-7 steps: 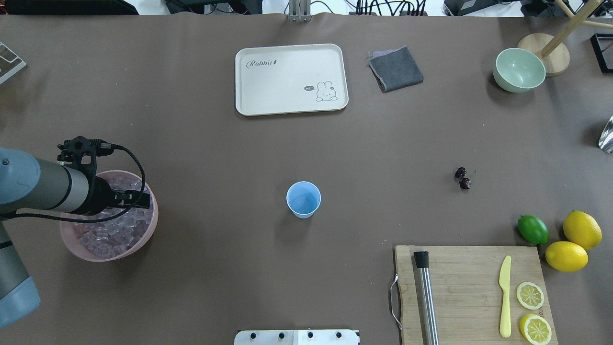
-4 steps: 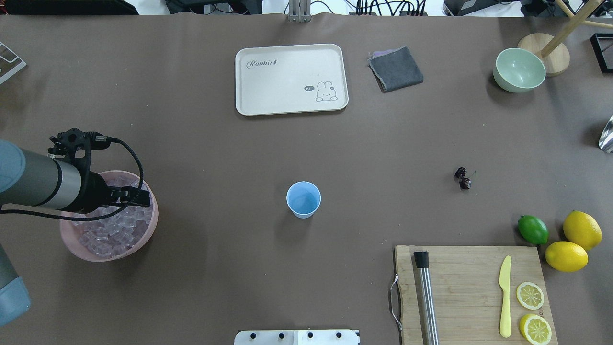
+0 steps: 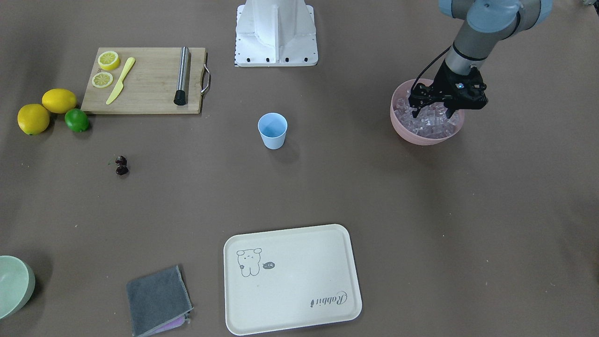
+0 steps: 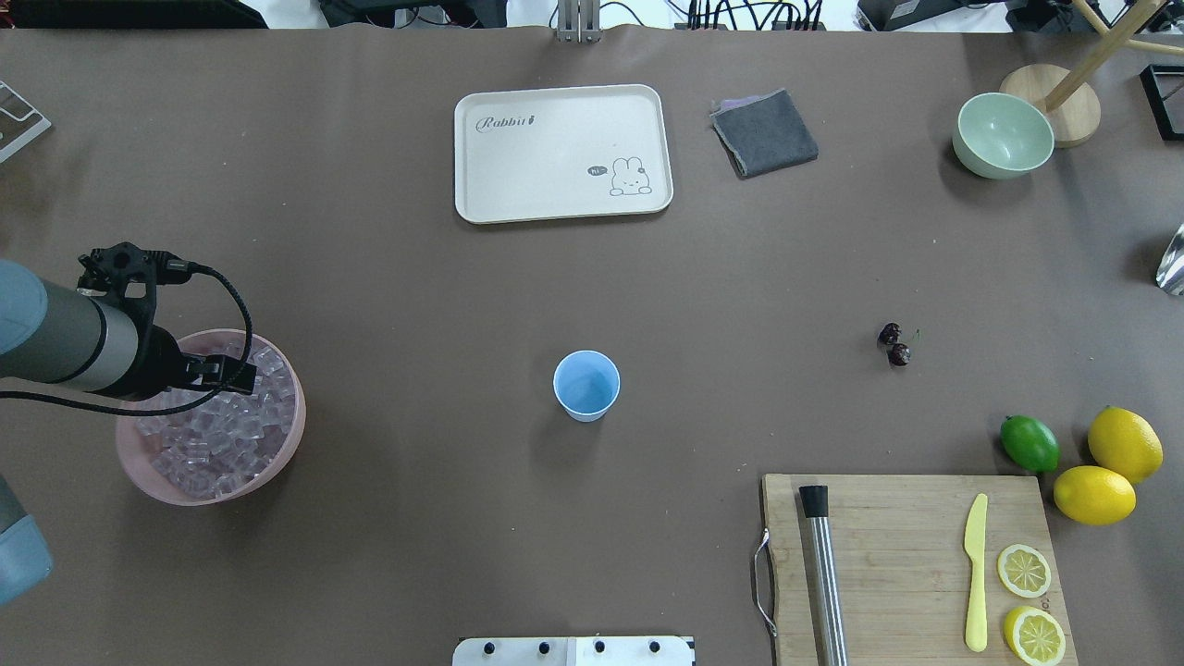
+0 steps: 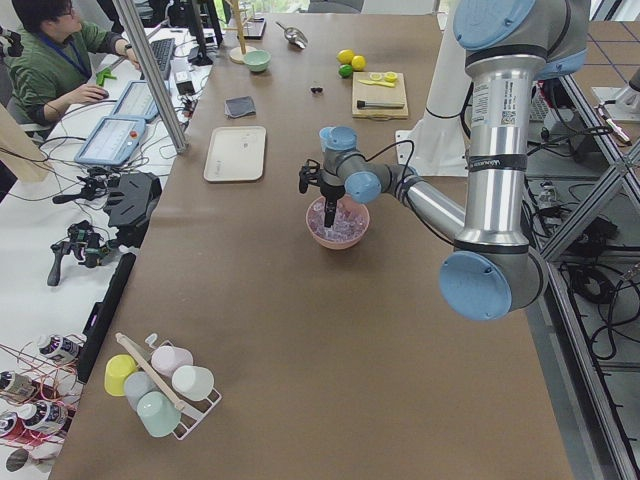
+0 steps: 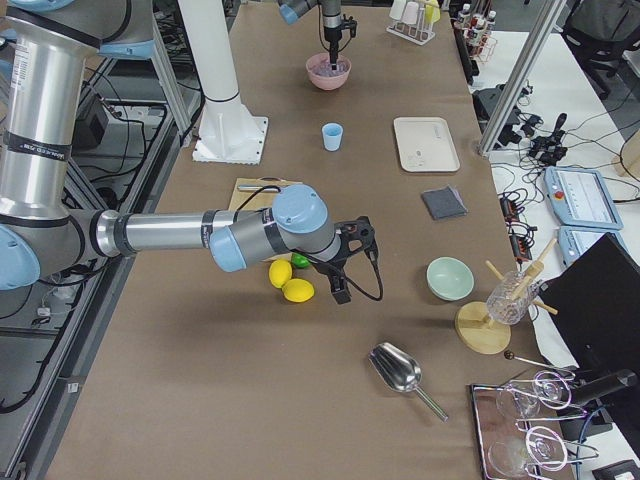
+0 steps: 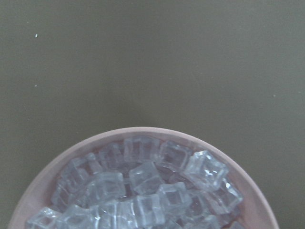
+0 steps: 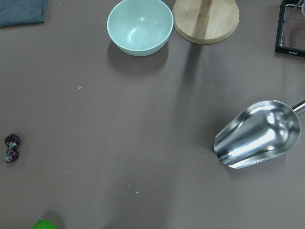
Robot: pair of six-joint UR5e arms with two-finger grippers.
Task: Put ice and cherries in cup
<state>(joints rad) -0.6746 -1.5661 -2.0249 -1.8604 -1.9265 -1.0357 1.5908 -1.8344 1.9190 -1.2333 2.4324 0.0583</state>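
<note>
- Left claw (image 3: pixel 433 111) is spread wide, tips down at the ice (image 3: pixel 428 122) in the pink bowl (image 3: pixel 423 139), near the table's left end.
- Light blue cup (image 3: pixel 272 131) stands upright mid-table.
- Cherries (image 3: pixel 121 165) lie well apart from it, nearer the lime (image 3: pixel 76 120).
- Right claw (image 6: pixel 338 293): open, holding nothing.

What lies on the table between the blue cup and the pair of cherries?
Nothing. In the overhead view, the stretch of brown table between the cup and the cherries is bare.
</note>
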